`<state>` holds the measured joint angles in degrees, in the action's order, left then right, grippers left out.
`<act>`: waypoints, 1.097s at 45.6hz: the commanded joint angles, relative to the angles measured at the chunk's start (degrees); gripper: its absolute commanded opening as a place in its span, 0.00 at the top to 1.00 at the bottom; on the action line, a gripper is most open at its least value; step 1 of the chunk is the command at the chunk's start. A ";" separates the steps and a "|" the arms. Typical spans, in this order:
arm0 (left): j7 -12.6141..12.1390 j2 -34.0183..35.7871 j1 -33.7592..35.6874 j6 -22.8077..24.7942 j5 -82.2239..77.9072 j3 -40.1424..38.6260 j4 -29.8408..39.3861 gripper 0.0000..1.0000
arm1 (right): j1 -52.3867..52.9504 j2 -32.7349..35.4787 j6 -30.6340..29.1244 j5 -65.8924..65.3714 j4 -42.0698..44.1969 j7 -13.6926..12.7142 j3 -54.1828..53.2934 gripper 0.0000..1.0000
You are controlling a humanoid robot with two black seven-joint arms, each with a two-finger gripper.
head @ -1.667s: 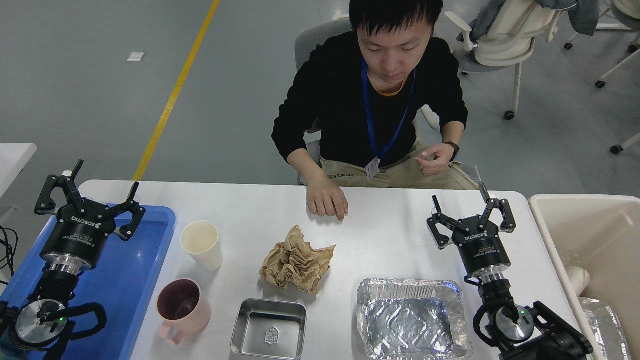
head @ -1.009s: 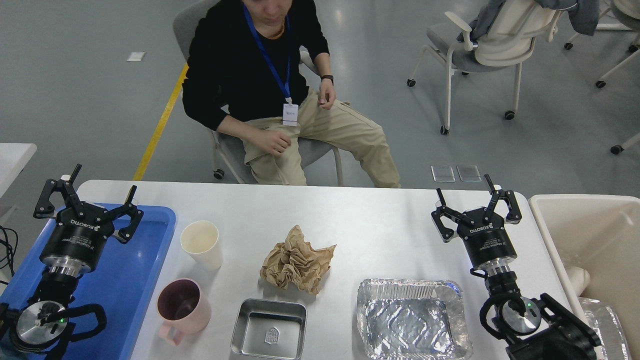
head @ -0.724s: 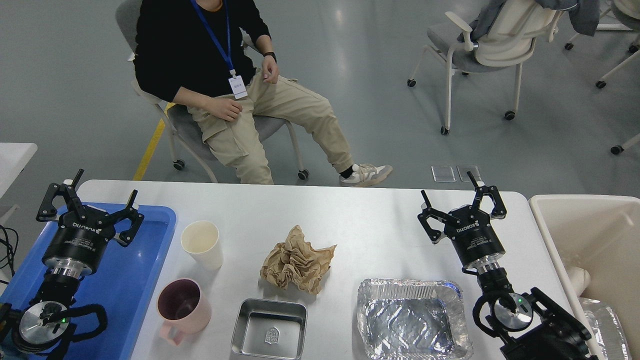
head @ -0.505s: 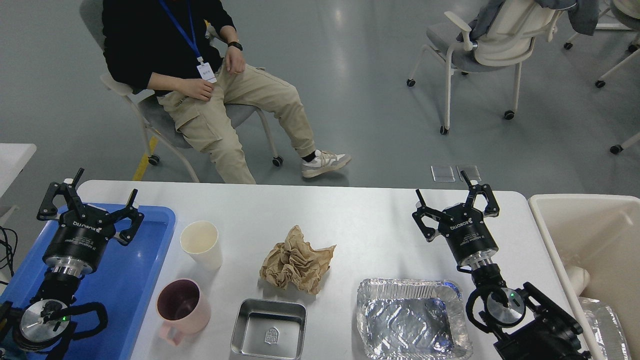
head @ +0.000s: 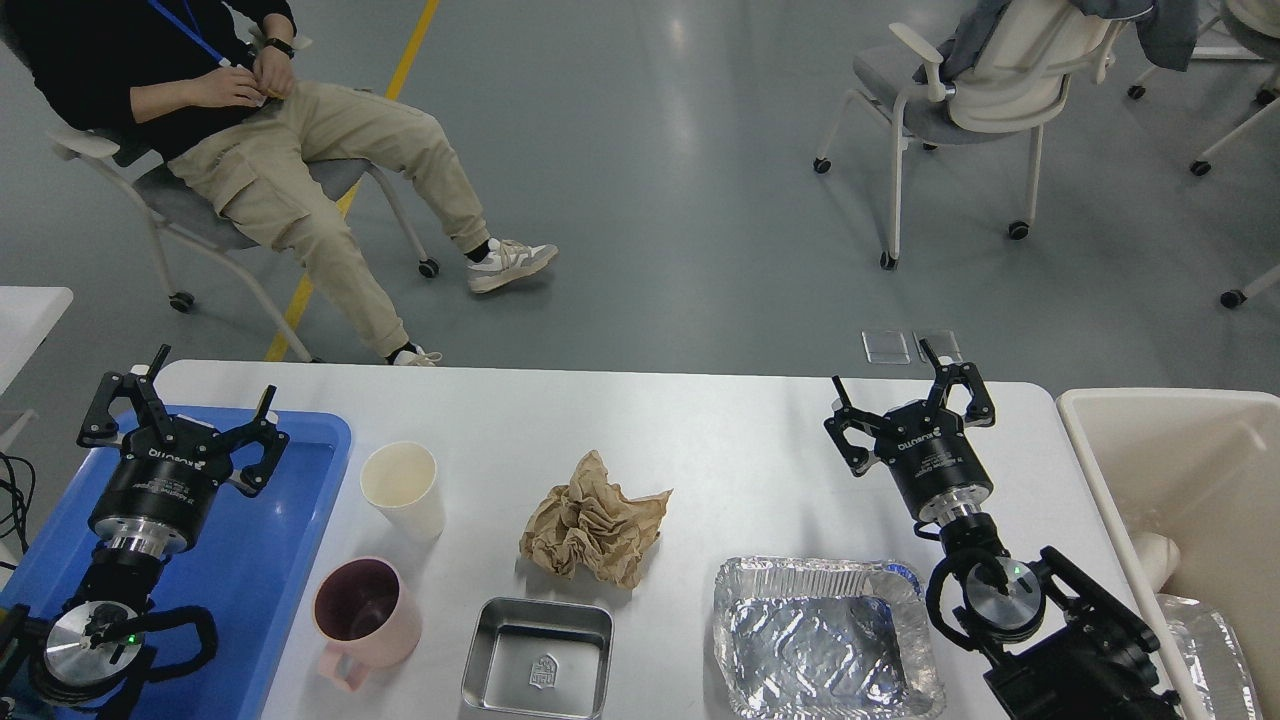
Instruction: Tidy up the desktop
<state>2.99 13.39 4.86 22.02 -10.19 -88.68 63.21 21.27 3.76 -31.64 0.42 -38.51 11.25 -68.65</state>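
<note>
Both grippers released and empty above the cluttered desktop.

The right gripper [head: 908, 405] hung with fingers spread at right of centre, gripping nothing; the left gripper [head: 178, 408] was likewise splayed at the left edge, over the blue tray [head: 270, 540]; the white desktop [head: 720, 440] filled the lower frame, bearing a cream cup [head: 403, 488], pink mug [head: 364, 608], crumpled brown paper [head: 594, 523], steel tin [head: 538, 658] and foil tray [head: 826, 640]; a beige bin [head: 1180, 480] stood at lower right.
</note>
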 commanded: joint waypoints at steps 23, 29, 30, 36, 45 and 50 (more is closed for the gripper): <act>-0.09 0.93 3.75 -1.45 -0.79 -0.09 -2.13 0.03 | -0.09 -1.13 -0.17 0.20 -0.25 0.18 -0.26 0.00; -3.51 0.67 3.67 -2.59 -0.70 -0.08 -2.13 0.03 | -0.09 -1.04 -0.35 0.20 -0.25 0.26 -0.34 0.00; -3.78 0.67 3.67 -2.77 -0.70 0.00 -2.22 0.03 | -0.09 -0.87 -0.35 0.20 -0.25 0.26 -0.34 0.00; -4.22 0.85 3.32 -3.39 -0.79 0.00 -2.13 0.03 | -0.09 -0.78 -0.44 0.20 -0.25 0.26 -0.52 0.00; -4.31 1.02 3.32 -3.30 -0.79 0.00 -2.13 0.03 | -0.18 -0.86 -0.52 0.20 -0.25 0.35 -0.52 0.00; -3.34 1.02 3.67 -3.30 -0.79 -0.08 -2.13 0.03 | -0.18 -1.04 -0.52 0.20 -0.25 0.35 -0.52 0.00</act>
<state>-1.33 14.42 8.19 18.74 -10.99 -88.68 61.09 21.11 2.92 -32.16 0.62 -38.76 11.57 -69.18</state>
